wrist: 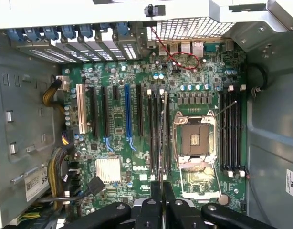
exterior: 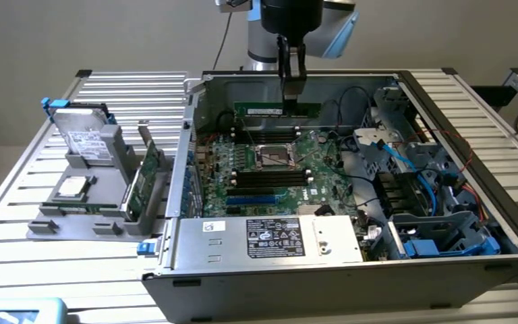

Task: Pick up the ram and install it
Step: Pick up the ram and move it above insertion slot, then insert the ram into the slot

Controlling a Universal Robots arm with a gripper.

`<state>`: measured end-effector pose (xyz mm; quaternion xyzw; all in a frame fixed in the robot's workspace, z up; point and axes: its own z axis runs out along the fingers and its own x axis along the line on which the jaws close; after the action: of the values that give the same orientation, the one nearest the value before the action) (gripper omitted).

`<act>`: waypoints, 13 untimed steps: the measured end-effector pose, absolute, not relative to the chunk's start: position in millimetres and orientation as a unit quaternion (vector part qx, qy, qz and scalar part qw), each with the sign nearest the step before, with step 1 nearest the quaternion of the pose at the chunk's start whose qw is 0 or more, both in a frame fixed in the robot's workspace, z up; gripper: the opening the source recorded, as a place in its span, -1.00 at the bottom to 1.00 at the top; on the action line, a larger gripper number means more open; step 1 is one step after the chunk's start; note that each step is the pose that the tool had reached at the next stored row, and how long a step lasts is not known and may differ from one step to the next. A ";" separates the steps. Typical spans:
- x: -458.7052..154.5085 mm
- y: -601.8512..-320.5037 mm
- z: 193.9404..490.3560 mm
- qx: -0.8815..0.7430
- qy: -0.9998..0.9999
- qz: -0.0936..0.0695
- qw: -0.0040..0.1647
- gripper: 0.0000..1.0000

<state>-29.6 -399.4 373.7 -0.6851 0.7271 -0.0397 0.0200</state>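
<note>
My gripper [exterior: 293, 93] hangs over the far part of the open computer case and is shut on the ram [exterior: 259, 109], a slim green stick held level above the motherboard [exterior: 318, 152]. In the wrist view the ram [wrist: 162, 143] shows edge-on as a thin line running out from between the fingertips of the gripper [wrist: 162, 187]. It lines up over the black memory slots [wrist: 155, 129] beside the CPU socket [wrist: 194, 140]. A second bank of black slots [wrist: 231, 131] lies on the socket's other side.
The case wall [exterior: 187, 155] stands at the exterior view's left, and beyond it a grey holder [exterior: 88, 202] carries a hard drive [exterior: 83, 138] and a broad green card [exterior: 146, 179]. The power supply [exterior: 268, 239] fills the near side. Blue cables [exterior: 403, 158] crowd the right.
</note>
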 end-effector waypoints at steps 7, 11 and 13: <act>-29.7 -397.4 371.8 -0.687 0.725 -0.037 0.022 -0.73; -29.6 -396.3 366.5 -0.690 0.723 -0.037 0.023 -0.73; -29.6 -396.3 363.0 -0.691 0.721 -0.037 0.023 -0.73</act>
<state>-29.6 -396.3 363.0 -0.6913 0.7213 -0.0365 0.0230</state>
